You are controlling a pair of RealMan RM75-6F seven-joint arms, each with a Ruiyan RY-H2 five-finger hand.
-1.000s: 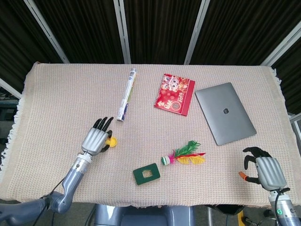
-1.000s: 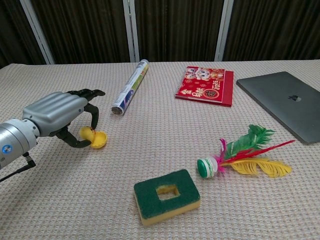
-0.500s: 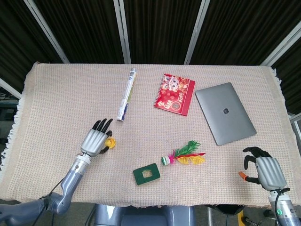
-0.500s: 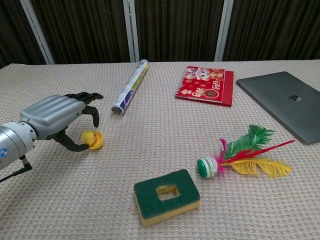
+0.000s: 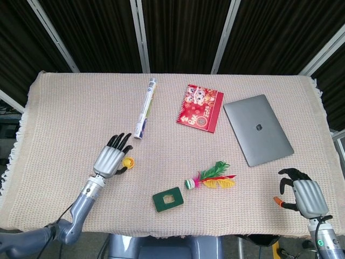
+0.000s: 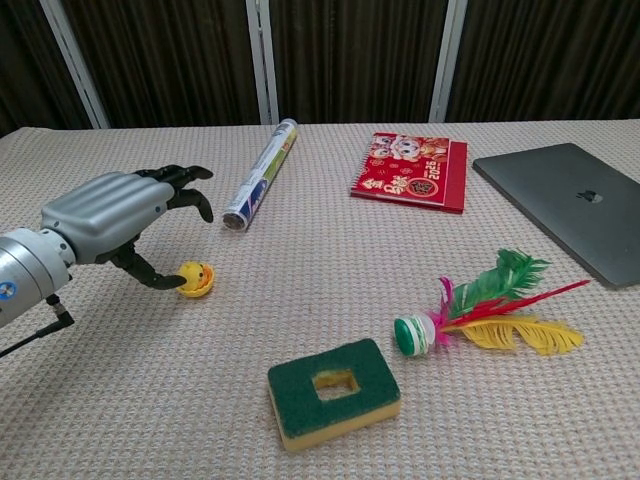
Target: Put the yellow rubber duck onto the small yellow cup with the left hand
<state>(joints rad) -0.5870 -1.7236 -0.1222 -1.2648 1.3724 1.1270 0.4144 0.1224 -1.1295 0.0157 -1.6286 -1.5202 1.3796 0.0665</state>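
So the left hand [image 6: 105, 218] is hovering low over the table [image 5: 64, 108] near its left front part, fingers spread and raised with nothing gripped in them; only the thumb reaches down and its tip looks to be touching the yellow rubber duck [image 6: 195, 279]. That duck is sitting on the cloth just beside the hand, on the side toward the table's middle, and from the chest view it looks like it's tucked against or on the small yellow cup, but honestly I can't tell the two apart, it's all one little yellow blob. From overhead the same blob [image 5: 128, 162] peeks out next to the left hand [image 5: 109, 159]. The right hand [image 5: 302, 195] is over the front right corner of the table, fingers curled inward, and I can't tell whether the orange bit by it is held. Rest of the table: a rolled tube [image 6: 259, 187] toward the back edge, a red booklet [image 6: 412, 172] next to it near the back middle, a grey laptop [image 6: 575, 208] closed flat along the right side, a feathered shuttlecock [image 6: 478, 314] in the front right area, and a green sponge [image 6: 333, 391] near the front edge.
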